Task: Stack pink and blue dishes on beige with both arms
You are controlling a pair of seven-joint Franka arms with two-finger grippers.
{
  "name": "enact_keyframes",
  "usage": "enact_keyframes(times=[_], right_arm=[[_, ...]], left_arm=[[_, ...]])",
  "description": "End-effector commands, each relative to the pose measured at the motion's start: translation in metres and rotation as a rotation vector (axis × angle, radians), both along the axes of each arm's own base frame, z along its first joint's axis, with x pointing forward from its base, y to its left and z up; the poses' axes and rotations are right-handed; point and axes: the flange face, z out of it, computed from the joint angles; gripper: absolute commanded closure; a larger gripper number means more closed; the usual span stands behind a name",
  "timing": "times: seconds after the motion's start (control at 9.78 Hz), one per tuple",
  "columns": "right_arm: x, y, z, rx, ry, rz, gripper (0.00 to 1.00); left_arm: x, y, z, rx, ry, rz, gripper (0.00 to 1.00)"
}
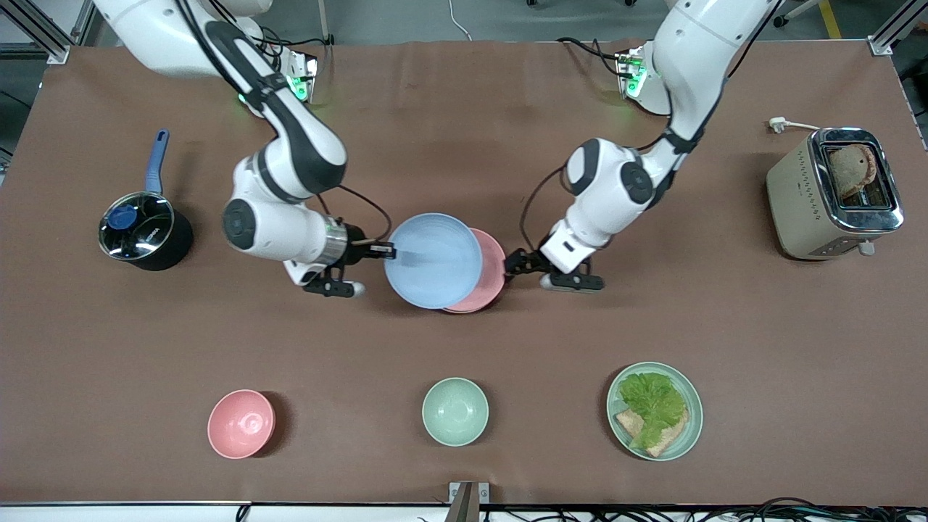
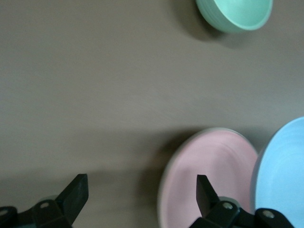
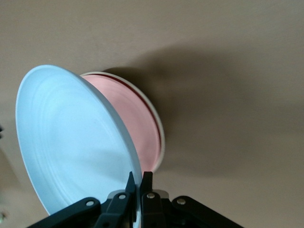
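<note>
Right end effector (image 1: 377, 251): its fingers are clamped on the rim of the blue plate (image 1: 433, 260), at the edge toward the right arm's end of the surface (image 1: 464, 348). In the right wrist view the two fingers (image 3: 129, 186) pinch the thin lip with almost no gap. The plate is held tilted, directly ahead of this end effector and above the pink plate (image 1: 487, 279).

The pink plate lies under the blue one, between the two end effectors. A pale rim beneath it in the right wrist view is probably the beige plate (image 3: 160, 137); little of it shows.

Left end effector (image 1: 527, 262): its fingers stand wide apart and hold nothing. It is raised above the surface, just beside the pink plate's edge on the side toward the left arm's end of the surface. In the left wrist view one fingertip (image 2: 205, 190) overlaps that rim; contact cannot be confirmed.

Handling assessment:
- The plates appear rigid, shallow and light, with a smooth matte finish.
- A one-sided rim pinch lets the plate sag and may let it slip; expect the free edge to touch down first.
- Take hold only at the raised lip.
- Lower level and release gently; an off-centre drop could slide the stack or chip an edge.
</note>
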Motion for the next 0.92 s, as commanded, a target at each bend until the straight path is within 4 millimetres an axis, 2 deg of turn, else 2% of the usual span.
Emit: enact_keyframes(times=[0.0,0.1,0.31,0.41,0.61,0.72,0.82], right_arm=[[-0.015,0.031,-0.029,0.028,-0.010,-0.039,0.99],[-0.020,0.033,-0.034,0.023,-0.005,-0.037,0.98],[-0.023,0.031,-0.039,0.015,0.007,-0.034,0.98],[-0.024,0.028,-0.043,0.011,0.015,-0.034,0.98],[-0.024,0.025,-0.044,0.009,0.020,-0.024,0.97],[-0.024,0.026,-0.044,0.009,0.019,-0.021,0.95],[-0.026,0.027,-0.049,0.008,0.027,-0.017,0.87]], left_arm=[[-0.006,0.056,0.013,0.098,0.079,-0.115,0.00],[0.005,0.092,0.037,0.142,0.108,-0.157,0.00],[0.030,0.154,0.100,0.269,0.128,-0.208,0.00],[0.045,0.182,0.140,0.307,0.148,-0.203,0.00],[0.061,0.229,0.231,0.327,0.208,-0.155,0.00],[0.064,0.256,0.275,0.348,0.186,-0.124,0.00],[0.060,0.269,0.314,0.408,0.156,-0.118,0.00]])
